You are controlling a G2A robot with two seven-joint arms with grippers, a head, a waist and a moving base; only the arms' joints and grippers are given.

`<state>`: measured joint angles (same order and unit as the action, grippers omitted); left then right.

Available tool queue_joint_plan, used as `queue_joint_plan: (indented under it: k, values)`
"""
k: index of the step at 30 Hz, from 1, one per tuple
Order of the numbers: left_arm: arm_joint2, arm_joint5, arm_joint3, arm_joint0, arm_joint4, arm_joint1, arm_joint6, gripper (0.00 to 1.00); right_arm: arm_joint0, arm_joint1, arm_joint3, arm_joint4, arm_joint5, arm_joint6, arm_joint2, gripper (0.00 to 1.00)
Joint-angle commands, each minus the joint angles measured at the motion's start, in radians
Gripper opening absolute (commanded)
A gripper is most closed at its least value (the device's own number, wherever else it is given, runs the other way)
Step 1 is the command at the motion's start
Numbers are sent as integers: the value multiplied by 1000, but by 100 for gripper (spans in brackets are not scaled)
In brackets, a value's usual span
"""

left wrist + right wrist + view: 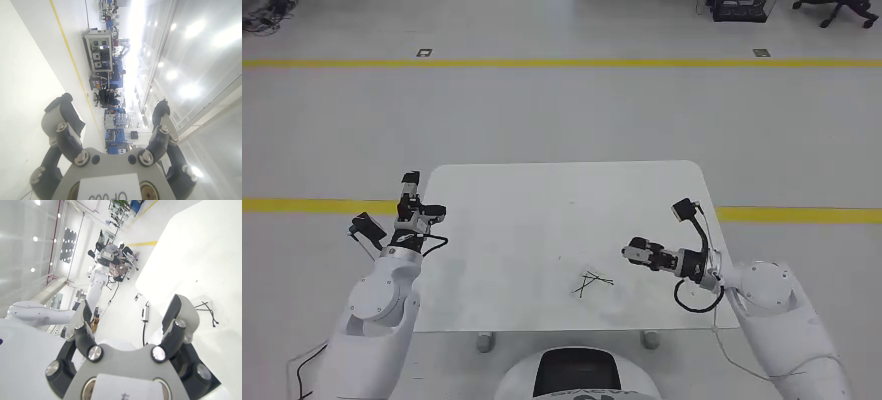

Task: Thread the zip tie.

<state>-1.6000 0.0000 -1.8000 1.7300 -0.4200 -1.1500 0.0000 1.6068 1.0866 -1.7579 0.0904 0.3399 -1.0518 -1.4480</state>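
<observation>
Our right gripper [130, 303] open and empty over the desk [542, 210], black zip ties [591, 283] loose on the desk near its front edge, our left gripper [114, 100] open at the desk's left edge.

White desk [542, 200] on a pale workshop floor [562, 120]
Two yellow lines cross the floor: one [562, 63] lies well beyond the desk, the other [312, 205] passes under it. Two small floor plates [424, 52] sit near the far line, and a power brick [145, 313] lies on the floor beside the desk.
</observation>
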Motion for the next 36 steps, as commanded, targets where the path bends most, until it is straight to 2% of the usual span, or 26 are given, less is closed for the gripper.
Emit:
queue_joint_plan:
  k: [1, 13, 17, 23, 27, 29, 36]
  values:
    - [0, 0, 0, 0, 0, 0, 0, 100, -1, -1, -7, -4, 0, -20, 3, 100]
    - [0, 0, 0, 0, 0, 0, 0, 100, -1, -1, -7, -4, 0, -20, 3, 100]
    - [0, 0, 0, 0, 0, 0, 0, 100, -10, -4, -48, -126, 0, -18, 37, 100]
    - [0, 0, 0, 0, 0, 0, 0, 100, -50, -13, -33, -259, 0, -61, 96, 100]
    - [0, 0, 0, 0, 0, 0, 0, 100, -80, -19, -32, -383, 0, -78, 148, 100]
    - [0, 0, 0, 0, 0, 0, 0, 100, -96, -26, -54, -467, 0, -108, 193, 100]
    - [0, 0, 0, 0, 0, 0, 0, 100, -96, -26, -54, -467, 0, -108, 193, 100]
